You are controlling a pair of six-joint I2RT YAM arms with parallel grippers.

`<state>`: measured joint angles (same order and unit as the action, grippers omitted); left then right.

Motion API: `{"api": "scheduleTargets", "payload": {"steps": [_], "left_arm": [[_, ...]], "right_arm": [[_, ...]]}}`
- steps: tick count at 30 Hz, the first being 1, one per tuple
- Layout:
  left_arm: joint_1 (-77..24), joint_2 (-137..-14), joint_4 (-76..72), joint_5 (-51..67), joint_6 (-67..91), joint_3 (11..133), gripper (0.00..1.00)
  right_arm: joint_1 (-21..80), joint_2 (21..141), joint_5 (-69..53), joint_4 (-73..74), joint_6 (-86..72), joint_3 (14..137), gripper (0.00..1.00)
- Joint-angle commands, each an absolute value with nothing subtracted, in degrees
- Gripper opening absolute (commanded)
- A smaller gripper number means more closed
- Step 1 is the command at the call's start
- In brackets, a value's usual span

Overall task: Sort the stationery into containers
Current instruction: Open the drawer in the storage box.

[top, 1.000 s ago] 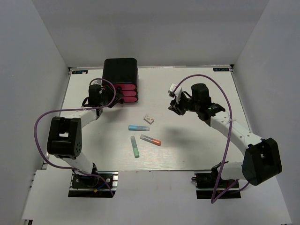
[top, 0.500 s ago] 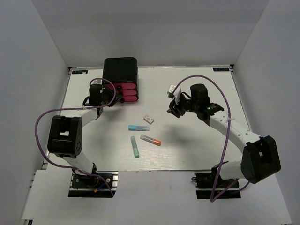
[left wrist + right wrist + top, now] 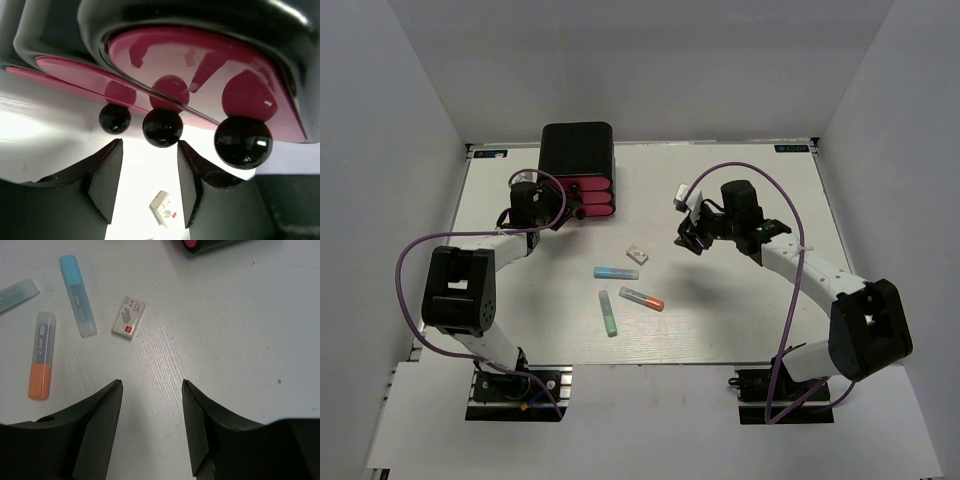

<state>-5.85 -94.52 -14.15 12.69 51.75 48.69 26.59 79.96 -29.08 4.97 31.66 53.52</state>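
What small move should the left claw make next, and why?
Probably ease forward and close on the middle black round knob, which sits just ahead of the open left claw. A pink drawer must open first: the small white block and the marker sticks lie loose on the white table.

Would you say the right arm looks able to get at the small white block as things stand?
Probably yes. The right gripper hangs open above bare table, and the white block lies just ahead of it, apart from the light blue marker, with nothing between.
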Motion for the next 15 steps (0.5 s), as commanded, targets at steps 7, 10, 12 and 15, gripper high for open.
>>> {"api": "scheduleTargets", "payload": {"steps": [7, 10, 12, 15], "left_arm": [[-5.9, -96.6, -21.1, 10.3, 54.2, 48.5, 0.48], [-5.9, -96.6, -21.7, 10.3, 54.8, 48.5, 0.43], [-5.9, -96.6, -21.7, 9.8, 54.8, 47.8, 0.38], [-5.9, -96.6, -22.2, 10.3, 54.8, 46.8, 0.28]], "right_arm": [[26.5, 80.1, -30.2, 3.7, 31.9, 54.3, 0.57], [26.7, 80.6, -30.6, 3.8, 32.7, 54.2, 0.57], [26.9, 81.1, -30.8, 3.6, 33.1, 54.3, 0.59], [26.9, 81.6, -31.4, 3.6, 33.7, 54.5, 0.60]]}}
